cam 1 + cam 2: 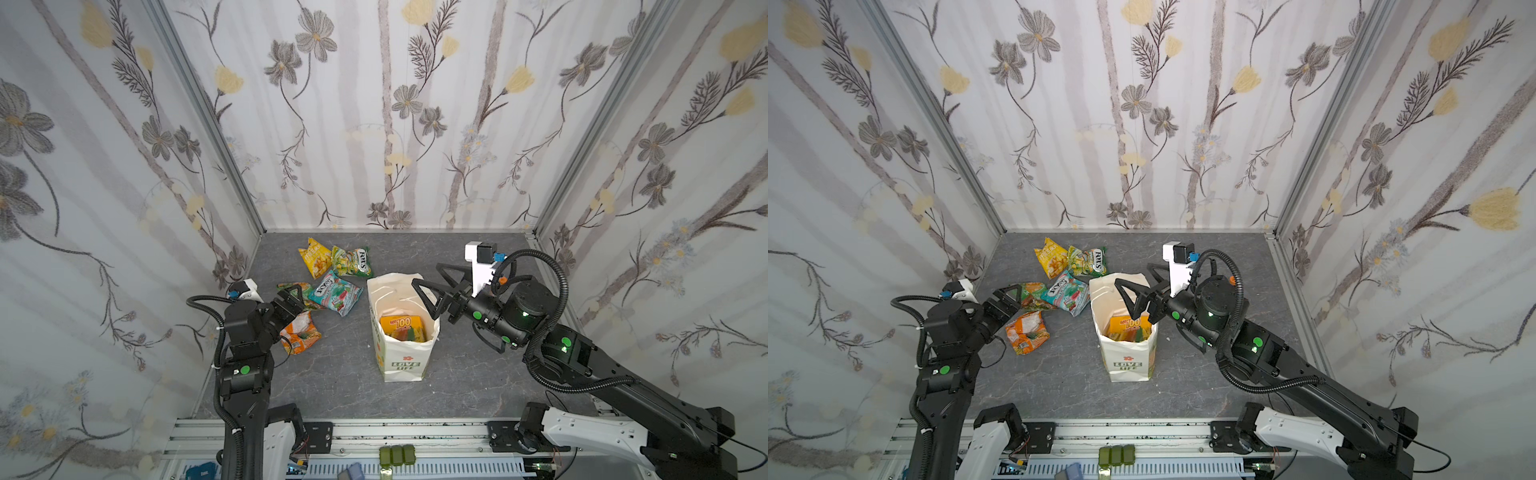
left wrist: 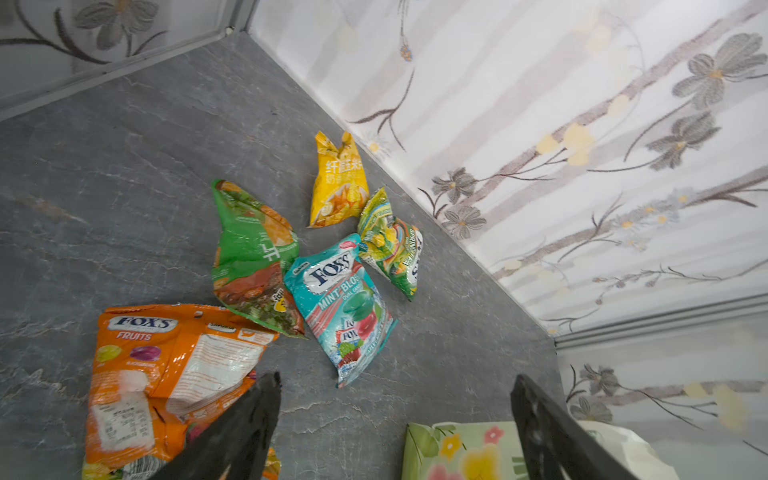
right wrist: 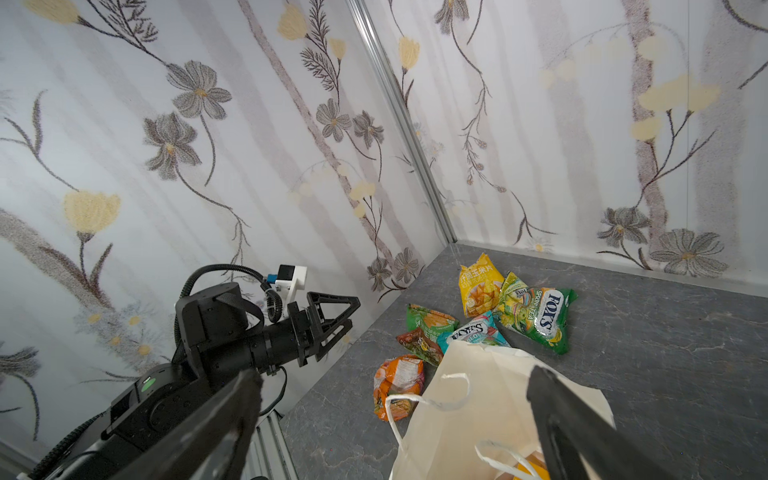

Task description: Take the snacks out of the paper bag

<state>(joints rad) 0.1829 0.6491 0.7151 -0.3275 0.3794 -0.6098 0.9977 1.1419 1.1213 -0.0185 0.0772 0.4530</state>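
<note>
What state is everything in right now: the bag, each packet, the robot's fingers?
Paper bag: upright, open.
"100" packet: inside bag.
Orange packet: out, crumpled.
Green packet: out, lying flat.
Teal packet: out, lying flat.
Yellow packet: out, lying flat.
Spring tea packet: out, lying flat.
Left gripper: fingers open, empty.
Right gripper: fingers open, empty, over bag.

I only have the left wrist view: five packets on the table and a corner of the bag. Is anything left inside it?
Observer: Yes. In both top views an orange-yellow packet marked "100" sits inside the paper bag.
Operator: Where is the other arm?
Observer: The right gripper hovers at the bag's open top, jaws wide apart, holding nothing.
Operator: Is the bag upright?
Observer: Yes, it stands upright on the table.
</note>
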